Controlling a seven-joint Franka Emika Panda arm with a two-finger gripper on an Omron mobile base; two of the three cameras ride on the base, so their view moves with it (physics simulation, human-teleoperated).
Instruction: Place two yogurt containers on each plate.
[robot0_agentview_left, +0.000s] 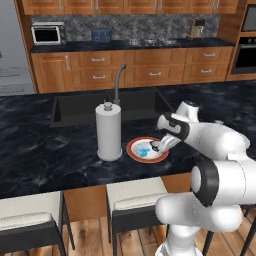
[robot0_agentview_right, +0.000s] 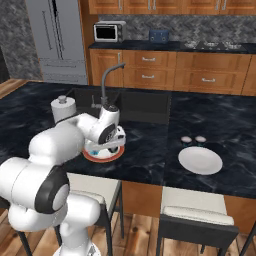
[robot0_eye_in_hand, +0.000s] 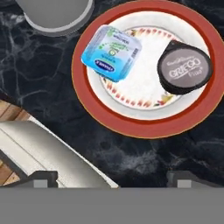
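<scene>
Hand view: dark-topped yogurt container (robot0_eye_in_hand: 184, 67)

counter (robot0_agentview_left: 30, 150): glossy dark marble | cabinets (robot0_agentview_left: 150, 70): wood | red-rim plate (robot0_eye_in_hand: 192, 118): smooth, glazed | faucet (robot0_agentview_left: 118, 80): matt metal

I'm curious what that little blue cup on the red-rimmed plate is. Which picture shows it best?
The hand view: it looks straight down on the blue yogurt cup, its printed lid plain. The left base view shows it as a small blue patch beside the gripper. In the right base view the arm covers that plate's middle.

"GREGO" on the dark-topped yogurt cup (robot0_eye_in_hand: 184, 67)
</scene>
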